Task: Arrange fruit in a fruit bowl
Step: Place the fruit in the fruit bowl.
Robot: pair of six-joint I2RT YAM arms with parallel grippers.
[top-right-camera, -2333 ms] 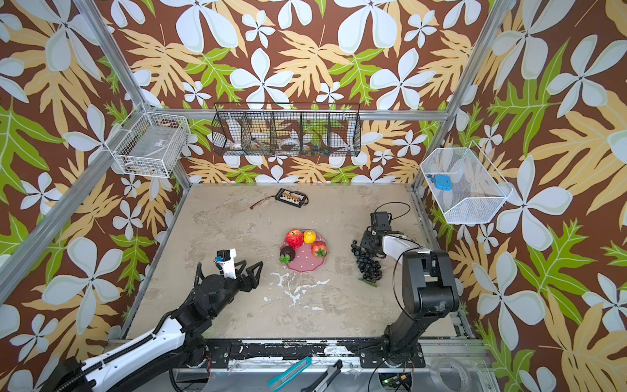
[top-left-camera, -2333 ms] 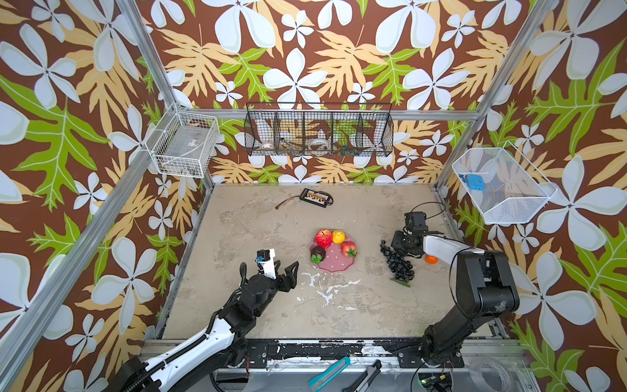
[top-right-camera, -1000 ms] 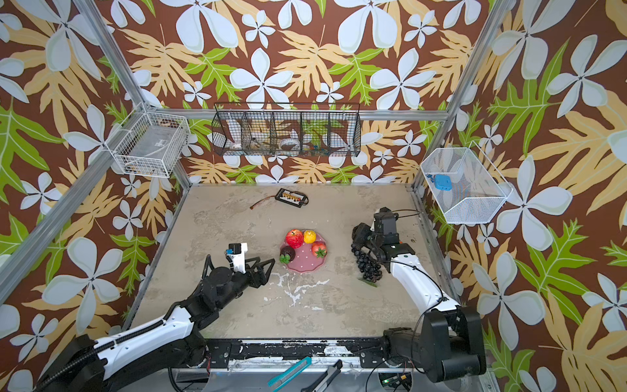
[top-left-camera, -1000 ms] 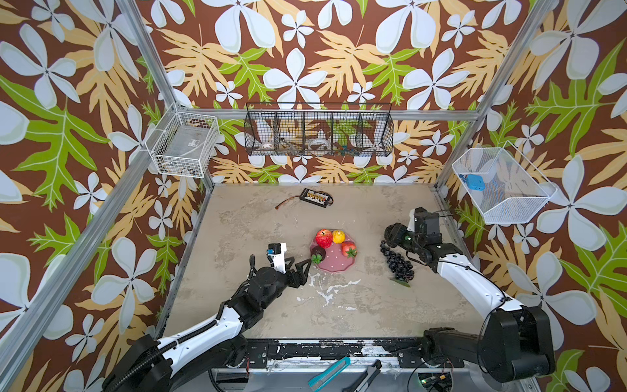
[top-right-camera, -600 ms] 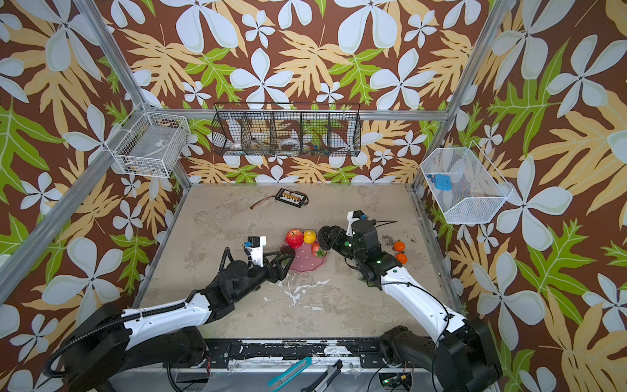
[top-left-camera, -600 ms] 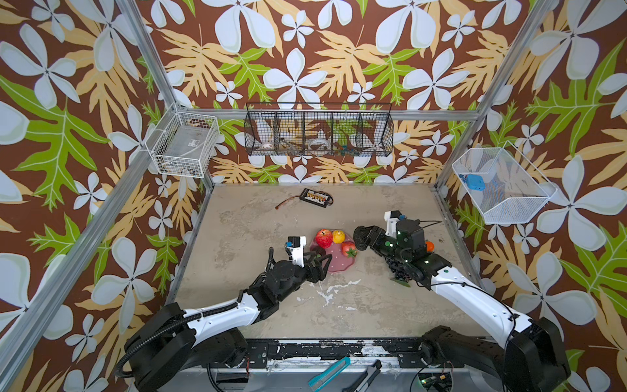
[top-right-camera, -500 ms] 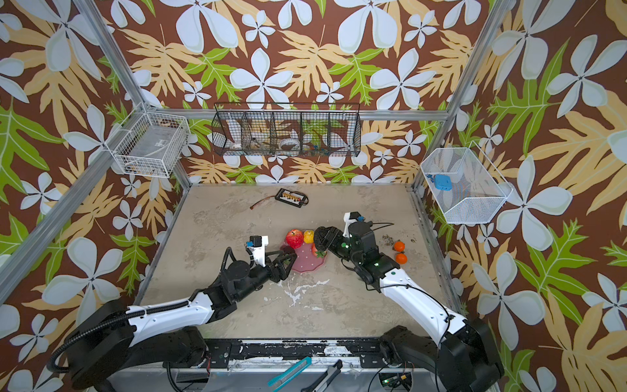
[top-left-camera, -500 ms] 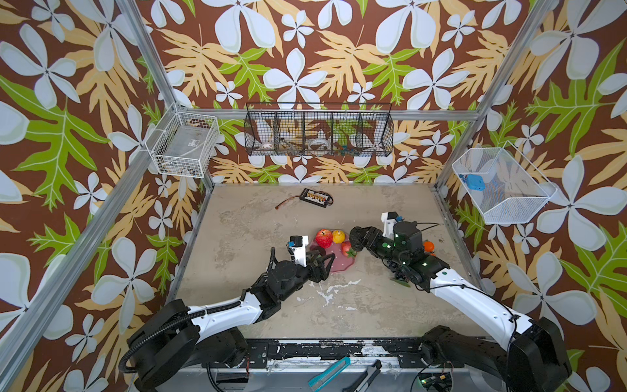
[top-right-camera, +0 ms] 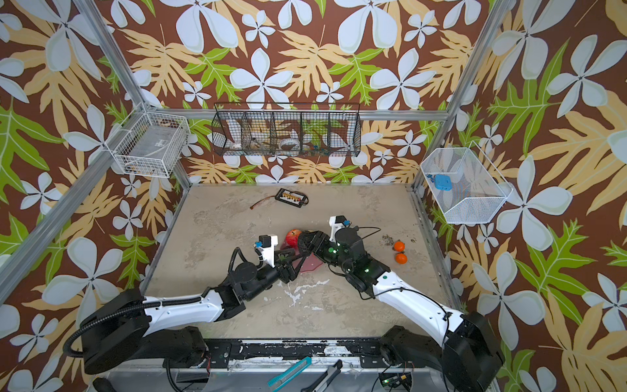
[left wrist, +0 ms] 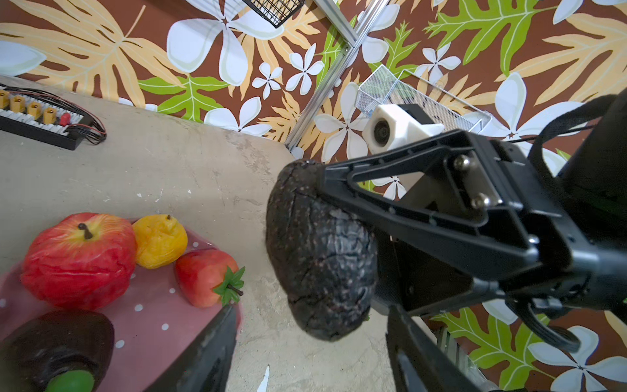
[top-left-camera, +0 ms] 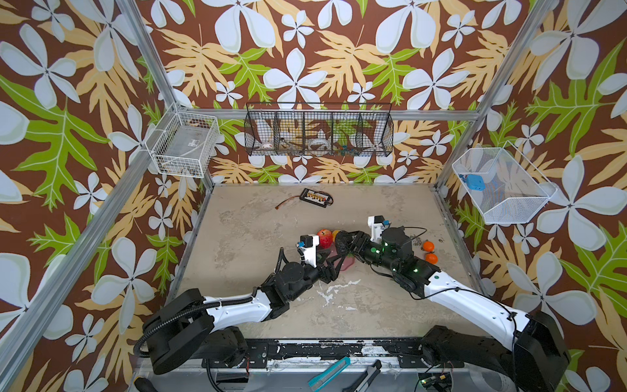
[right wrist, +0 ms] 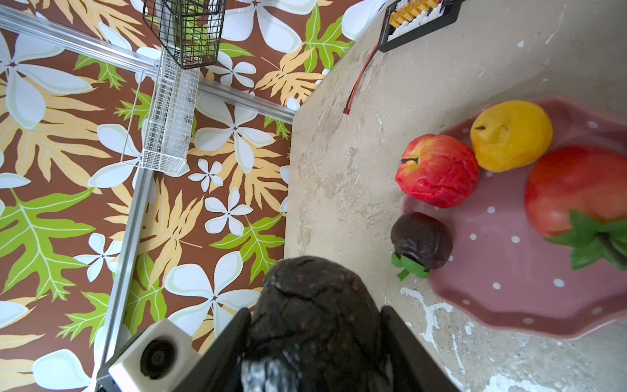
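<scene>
The pink polka-dot fruit bowl [right wrist: 509,264] holds a red apple [right wrist: 437,169], a yellow pear [right wrist: 510,135], a strawberry [right wrist: 576,190] and a dark purple fruit [right wrist: 420,241]. My right gripper [top-left-camera: 342,241] is shut on a rough dark avocado [left wrist: 319,251] and holds it in the air at the bowl's right edge. My left gripper [left wrist: 312,356] is open at the bowl's near rim [top-left-camera: 346,263]. One of its fingers [left wrist: 210,349] lies over the rim, and the avocado hangs just ahead of its jaws. Two small oranges [top-left-camera: 428,245] [top-left-camera: 431,258] lie on the table to the right.
A black connector board [top-left-camera: 315,198] with a red wire lies at the back of the table. A black wire basket [top-left-camera: 319,134] hangs on the back wall, and white mesh baskets [top-left-camera: 185,144] [top-left-camera: 498,185] hang on the side walls. White scuff marks [top-left-camera: 336,290] spot the table in front of the bowl.
My right arm has swung left from the table's right side, carrying the avocado to the bowl. My left arm has moved right to the bowl's near rim, and its jaws have narrowed slightly.
</scene>
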